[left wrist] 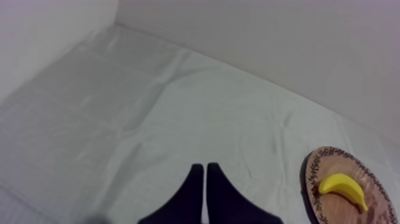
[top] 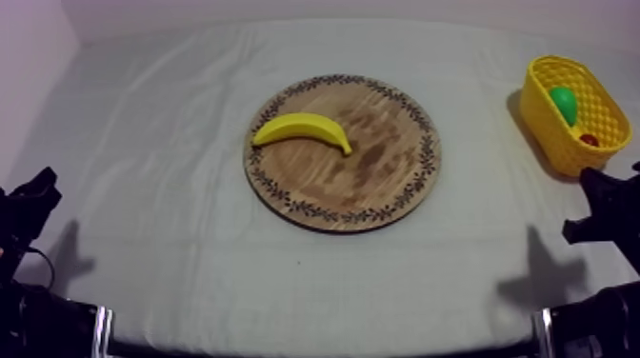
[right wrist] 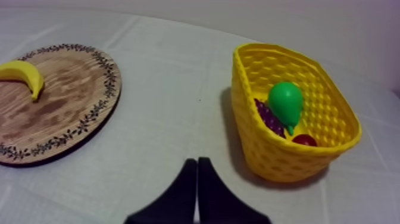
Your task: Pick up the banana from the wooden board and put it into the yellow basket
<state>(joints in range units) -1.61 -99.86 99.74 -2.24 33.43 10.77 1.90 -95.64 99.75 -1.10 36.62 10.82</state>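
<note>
A yellow banana (top: pixel 303 129) lies on the upper left part of the round wooden board (top: pixel 381 162) in the middle of the table. The yellow basket (top: pixel 535 116) stands at the far right and holds a green pear (top: pixel 563 102) and a small red fruit (top: pixel 590 140). In the right wrist view the basket (right wrist: pixel 262 149) also holds dark grapes (right wrist: pixel 266 116) beside the pear (right wrist: pixel 284 102). My left gripper (top: pixel 38 190) rests low at the left, its fingers (left wrist: pixel 191 184) together as a wedge. My right gripper (top: pixel 595 195) rests low at the right, shut (right wrist: pixel 196 170), just before the basket.
Grey-white cloth (top: pixel 171 219) covers the table, with open room to the left of the board and in front of it. A pale wall runs behind the table's far edge.
</note>
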